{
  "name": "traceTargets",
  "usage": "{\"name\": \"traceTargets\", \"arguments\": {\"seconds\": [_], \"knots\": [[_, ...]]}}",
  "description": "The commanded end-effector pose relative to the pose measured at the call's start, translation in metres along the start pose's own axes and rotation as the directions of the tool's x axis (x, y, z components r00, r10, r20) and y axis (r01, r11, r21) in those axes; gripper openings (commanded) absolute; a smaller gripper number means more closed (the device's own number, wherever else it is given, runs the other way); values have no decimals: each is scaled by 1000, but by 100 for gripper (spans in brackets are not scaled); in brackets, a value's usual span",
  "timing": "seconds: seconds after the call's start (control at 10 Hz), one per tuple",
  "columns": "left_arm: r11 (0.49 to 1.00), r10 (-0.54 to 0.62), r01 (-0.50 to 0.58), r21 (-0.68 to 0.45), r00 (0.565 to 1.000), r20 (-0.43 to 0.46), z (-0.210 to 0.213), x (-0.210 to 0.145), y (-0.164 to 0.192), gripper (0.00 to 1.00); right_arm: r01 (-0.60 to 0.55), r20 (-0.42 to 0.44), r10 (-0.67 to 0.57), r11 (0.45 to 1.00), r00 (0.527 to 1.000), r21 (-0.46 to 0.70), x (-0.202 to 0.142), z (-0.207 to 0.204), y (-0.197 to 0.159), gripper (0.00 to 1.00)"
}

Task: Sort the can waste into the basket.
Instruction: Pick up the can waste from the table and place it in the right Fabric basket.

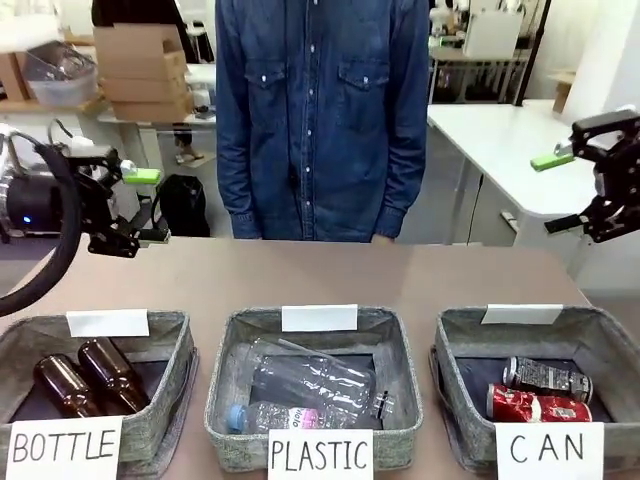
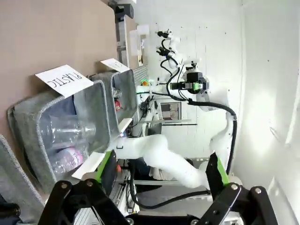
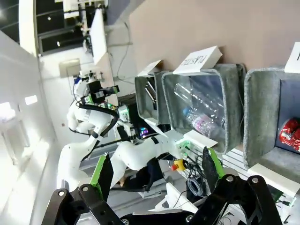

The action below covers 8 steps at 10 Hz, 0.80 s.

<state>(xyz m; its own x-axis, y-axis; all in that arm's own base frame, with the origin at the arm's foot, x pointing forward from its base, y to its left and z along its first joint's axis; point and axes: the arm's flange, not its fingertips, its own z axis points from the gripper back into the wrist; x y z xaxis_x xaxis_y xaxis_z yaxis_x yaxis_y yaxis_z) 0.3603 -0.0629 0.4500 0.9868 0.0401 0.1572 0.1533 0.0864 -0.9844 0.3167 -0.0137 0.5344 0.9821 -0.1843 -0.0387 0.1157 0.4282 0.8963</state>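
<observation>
I see both pieces of can waste lying on their sides inside the square grey fabric basket signed "CAN" [image 1: 455, 335]: the small red metal can with the silver top [image 1: 538, 407] at its near side, and the small dark metal can with white print [image 1: 548, 378] just behind it, the two touching or nearly so. The brown tabletop [image 1: 320, 280] beyond that basket looks bare, so I judge the sorting done and the step in hand is simply to hold clear.

My left gripper [image 1: 145, 205] hangs well to the left of that basket, above the table's far edge, fingers spread wide and carrying nothing. My right gripper [image 1: 565, 190] hovers above and behind the basket, likewise wide apart and empty.

To finish well, I would keep both arms high and not dip over the basket's rim, so neither can gets nudged.
</observation>
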Motion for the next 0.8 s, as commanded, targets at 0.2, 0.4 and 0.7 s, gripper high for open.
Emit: {"name": "traceTargets", "arguments": {"seconds": [0.2,0.4,0.7], "knots": [[1000,16,-16,2,996,-93,-22,-8,8,100,-26,-10,26,1000,1000,4,-6,-2,7,100],[1000,16,-16,2,996,-93,-22,-8,8,100,-26,-10,26,1000,1000,4,-6,-2,7,100],[1000,16,-16,2,996,-93,-22,-8,8,100,-26,-10,26,1000,1000,4,-6,-2,7,100]]}}
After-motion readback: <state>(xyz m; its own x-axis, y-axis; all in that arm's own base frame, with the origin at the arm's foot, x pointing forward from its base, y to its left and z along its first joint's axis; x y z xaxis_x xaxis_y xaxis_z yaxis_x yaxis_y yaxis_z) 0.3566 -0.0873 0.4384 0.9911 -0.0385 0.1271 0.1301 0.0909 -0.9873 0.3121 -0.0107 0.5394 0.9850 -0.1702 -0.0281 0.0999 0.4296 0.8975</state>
